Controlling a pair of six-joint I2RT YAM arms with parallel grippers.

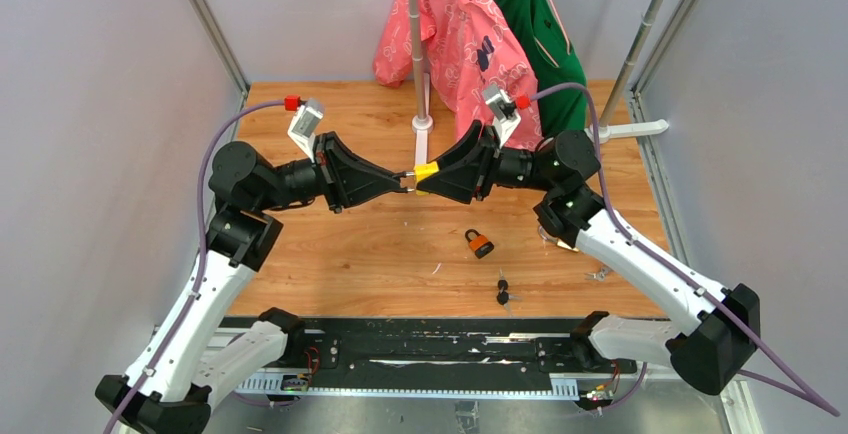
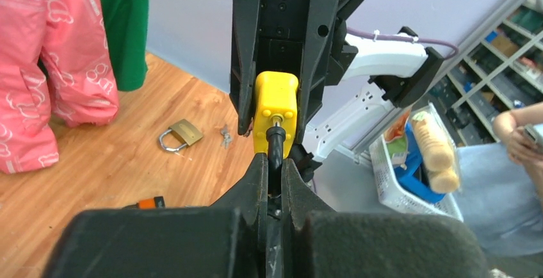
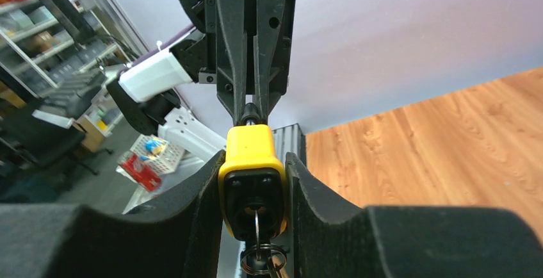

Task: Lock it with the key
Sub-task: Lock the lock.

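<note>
A yellow padlock (image 1: 426, 171) hangs in mid-air between the two arms, over the middle of the wooden table. My right gripper (image 1: 430, 176) is shut on its body; in the right wrist view the fingers clamp both sides of the padlock (image 3: 251, 163). A key (image 3: 256, 223) sits in the keyhole on the padlock's underside, with a ring dangling from it. My left gripper (image 2: 275, 163) is shut on the black shackle (image 2: 275, 145) that sticks out of the padlock's (image 2: 276, 105) other end.
An orange padlock (image 1: 479, 244) and black-headed keys (image 1: 503, 291) lie on the table below. A brass padlock (image 2: 181, 134) with keys (image 2: 225, 136) lies further right. A white stand pole (image 1: 415, 44) with pink (image 1: 450, 34) and green (image 1: 530, 14) garments stands at the back.
</note>
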